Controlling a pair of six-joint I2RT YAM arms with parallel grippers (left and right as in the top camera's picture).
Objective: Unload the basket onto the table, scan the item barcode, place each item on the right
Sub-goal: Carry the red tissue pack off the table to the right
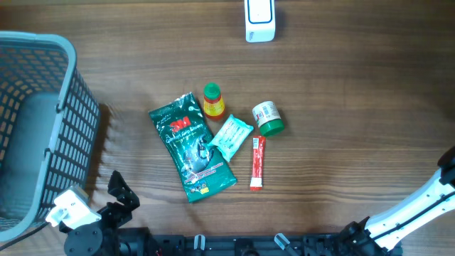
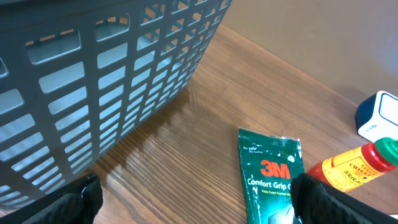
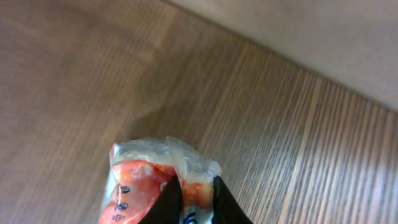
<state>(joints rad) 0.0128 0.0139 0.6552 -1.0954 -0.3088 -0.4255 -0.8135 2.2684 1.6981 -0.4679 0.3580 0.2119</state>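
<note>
Red-and-clear packet (image 3: 142, 171) — between 2 fingertips (image 3: 163, 202) of right gripper (image 3: 194, 186) (tight pinch)

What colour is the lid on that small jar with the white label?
The small white-labelled jar has a green lid, clearest in the overhead view.

Overhead looks straight down at the desk (image 1: 341, 142); wrist views sit low, the left sharing the green pouch (image 1: 190, 146).

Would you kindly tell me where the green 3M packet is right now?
Overhead view: the green 3M packet lies flat mid-table, right of the grey basket, with the teal packet and orange bottle beside it.
</note>
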